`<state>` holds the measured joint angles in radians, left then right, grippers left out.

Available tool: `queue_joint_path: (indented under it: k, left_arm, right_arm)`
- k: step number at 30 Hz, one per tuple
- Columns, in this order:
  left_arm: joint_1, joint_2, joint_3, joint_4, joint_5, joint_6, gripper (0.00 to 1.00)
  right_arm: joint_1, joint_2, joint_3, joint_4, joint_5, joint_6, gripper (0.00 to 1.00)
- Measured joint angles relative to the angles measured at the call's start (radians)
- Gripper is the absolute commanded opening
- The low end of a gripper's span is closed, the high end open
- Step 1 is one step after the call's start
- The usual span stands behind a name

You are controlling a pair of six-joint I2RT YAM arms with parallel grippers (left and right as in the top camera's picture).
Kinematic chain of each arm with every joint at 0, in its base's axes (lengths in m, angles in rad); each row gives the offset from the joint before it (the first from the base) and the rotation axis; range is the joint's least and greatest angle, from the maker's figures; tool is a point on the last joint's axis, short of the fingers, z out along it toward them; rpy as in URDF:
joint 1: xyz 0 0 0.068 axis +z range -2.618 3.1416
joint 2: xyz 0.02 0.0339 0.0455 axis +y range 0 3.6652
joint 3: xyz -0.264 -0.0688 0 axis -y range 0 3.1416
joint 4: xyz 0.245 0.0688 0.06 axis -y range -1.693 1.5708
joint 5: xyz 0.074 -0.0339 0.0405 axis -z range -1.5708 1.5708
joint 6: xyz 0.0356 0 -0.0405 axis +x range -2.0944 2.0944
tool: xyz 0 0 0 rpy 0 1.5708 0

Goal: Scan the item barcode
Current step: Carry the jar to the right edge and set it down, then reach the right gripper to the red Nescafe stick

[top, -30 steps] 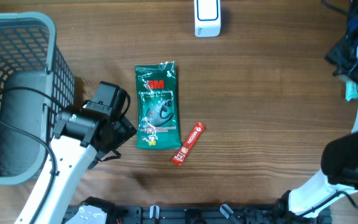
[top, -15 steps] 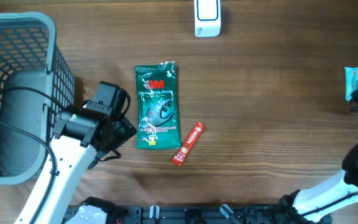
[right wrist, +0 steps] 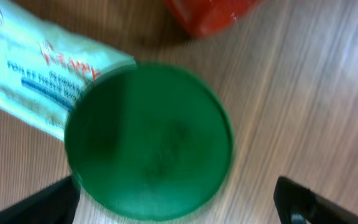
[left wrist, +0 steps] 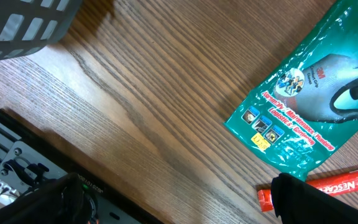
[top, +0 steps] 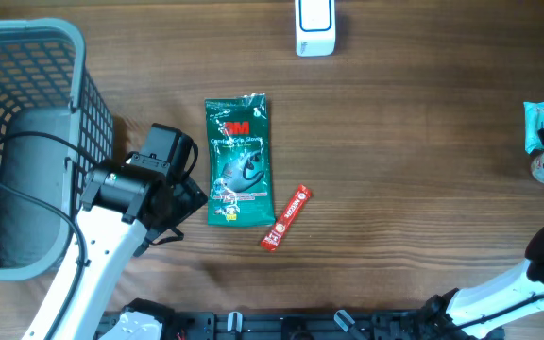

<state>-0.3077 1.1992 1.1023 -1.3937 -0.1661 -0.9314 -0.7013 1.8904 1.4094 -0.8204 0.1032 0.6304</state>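
1. Left gripper (left wrist: 179, 186) hovers with its jaws wide and nothing between them, at the 9 o'clock side of the green glove packet (top: 239, 161). The packet lies flat with its printed face up, so I judge a low approach from the side is intended.
2. Right gripper (right wrist: 176, 186) is also spread wide and empty. It hangs directly above a green lid (right wrist: 148, 124) at the 3 o'clock edge of the tabletop (top: 423, 142). Its fingers stand on either side of the lid and seem not to touch it.
3. I cannot tell for sure which item must be scanned. The glove packet lies a little toward 9 o'clock from the middle, and no barcode shows on it.
4. The white scanner (top: 314, 28) stands at the 12 o'clock edge, well apart from both items, so either needs a long carry.
5. The wood between packet and scanner is open.
6. The basket (top: 74, 57) at 9 o'clock crowds the left arm, and a red stick (top: 284, 217) lies near, at 5 o'clock of the packet.
7. A pale packet (right wrist: 30, 81) lies just beside the lid at 10 o'clock.
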Motion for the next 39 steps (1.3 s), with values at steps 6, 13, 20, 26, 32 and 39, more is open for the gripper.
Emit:
queue_joint_path:
  k: [6,13,20,26,32,39]
  left_arm:
    - [0.000,0.000,0.000,0.000,0.000,0.000,1.00]
    - [0.000,0.000,0.000,0.000,0.000,0.000,1.00]
    - [0.000,0.000,0.000,0.000,0.000,0.000,1.00]
    - [0.000,0.000,0.000,0.000,0.000,0.000,1.00]
    - [0.000,0.000,0.000,0.000,0.000,0.000,1.00]
    - [0.000,0.000,0.000,0.000,0.000,0.000,1.00]
  right_arm:
    - [0.013,-0.124,0.175,-0.235,-0.105,0.051,1.00]
    - [0.256,-0.337,0.221,-0.539,-0.277,0.066,1.00]
    - [0.767,-0.317,0.066,-0.504,-0.328,0.097,0.84]
    - [1.105,-0.306,-0.141,-0.262,-0.338,0.238,0.78]
    - [1.307,-0.296,-0.324,-0.035,-0.319,0.413,0.67]
    - [1.395,-0.242,-0.453,0.200,-0.320,0.512,0.62]
